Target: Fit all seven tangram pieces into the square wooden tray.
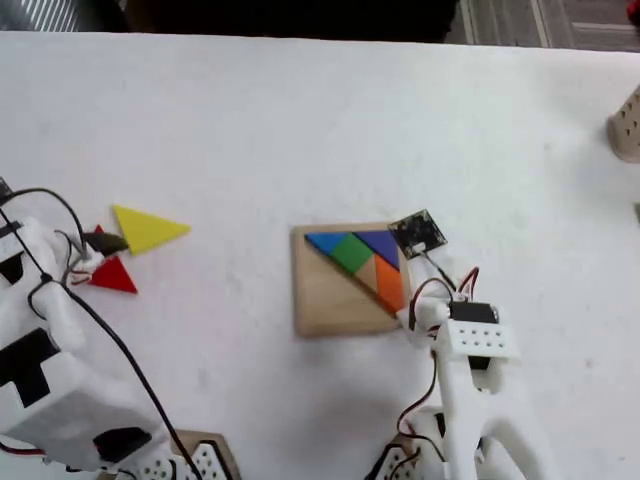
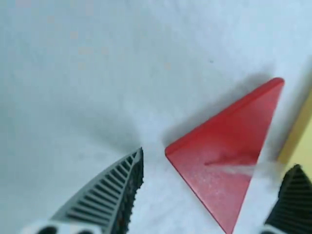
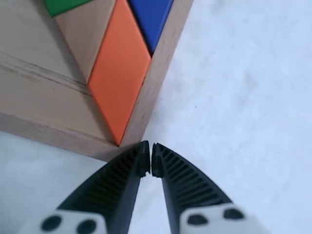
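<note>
Tabletop white, wooden tray near centre, perforated tan post far right

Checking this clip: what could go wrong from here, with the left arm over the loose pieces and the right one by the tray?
1. The open left pincer straddles the flat red triangle piece lying on the white table; closing may slip over it or catch only a corner.
2. The yellow triangle piece lies close beside and could get knocked.
3. The shut right pincer sits at the square wooden tray's corner; a move could shove the tray.
</note>
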Robot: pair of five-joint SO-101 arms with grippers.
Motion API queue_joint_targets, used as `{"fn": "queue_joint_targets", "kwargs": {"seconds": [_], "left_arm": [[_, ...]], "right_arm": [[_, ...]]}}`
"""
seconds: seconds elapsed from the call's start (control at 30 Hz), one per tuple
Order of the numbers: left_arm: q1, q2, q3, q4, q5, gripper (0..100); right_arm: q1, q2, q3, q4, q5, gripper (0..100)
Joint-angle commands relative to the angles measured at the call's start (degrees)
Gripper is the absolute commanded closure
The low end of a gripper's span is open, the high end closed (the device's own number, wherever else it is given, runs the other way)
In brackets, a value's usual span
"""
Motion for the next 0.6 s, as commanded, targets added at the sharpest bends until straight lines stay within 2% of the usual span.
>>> {"fn": "queue_joint_targets", "kwargs": {"seconds": [0.0,0.33,0.57], "left_arm": [[-0.7,-2.1,-0.5,-1.0,0.0,61],[-4.6,-2.1,0.0,-1.0,0.0,62],[-2.7,-1.5,1.2,-3.1,-0.4,62]], "right_arm": [[-0.7,-1.0,-0.2,-1.1,1.0,97.8],[-0.7,-1.0,-0.2,-1.1,1.2,97.8],[-0.7,-1.0,-0.2,-1.1,1.2,97.8]]}}
